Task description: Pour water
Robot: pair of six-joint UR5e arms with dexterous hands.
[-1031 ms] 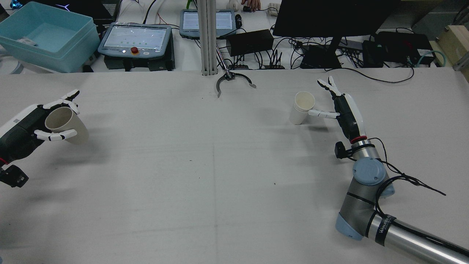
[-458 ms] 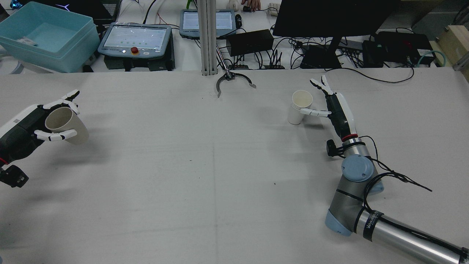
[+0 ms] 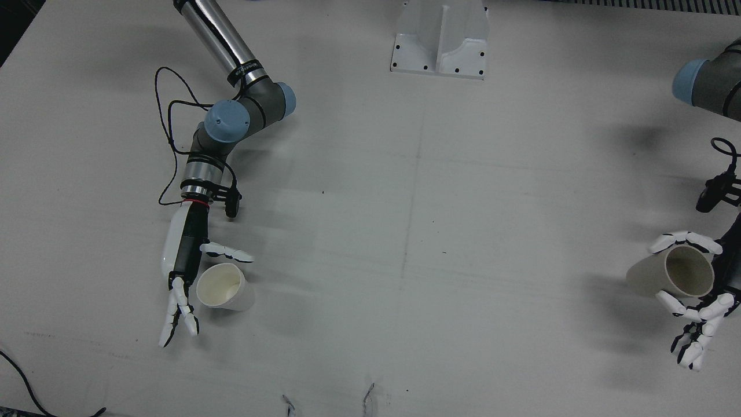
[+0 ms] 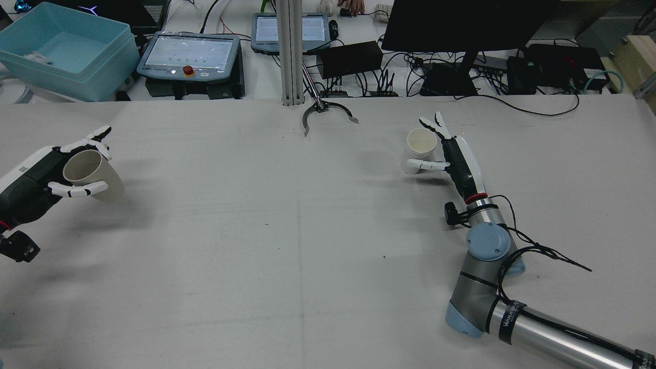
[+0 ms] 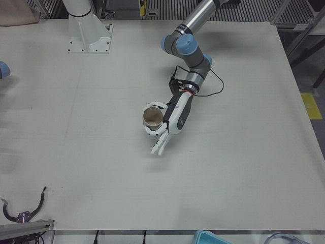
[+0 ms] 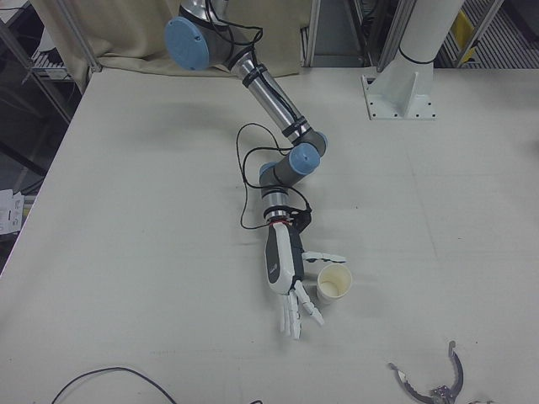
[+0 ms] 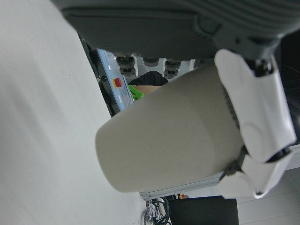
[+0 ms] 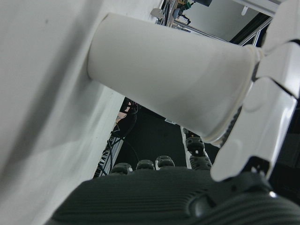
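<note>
Paper cups are far apart, one held above the white table and one standing on it. In the rear view, the beige cup is at nine o'clock, lifted off the surface and tilted, with the left hand curled around its body, fingers wrapped above and below. The white cup stands upright at about two o'clock. The right hand lies just beside it, spread wide, one finger reaching across the cup's near side and the others stretched past its rim; contact cannot be told.
</note>
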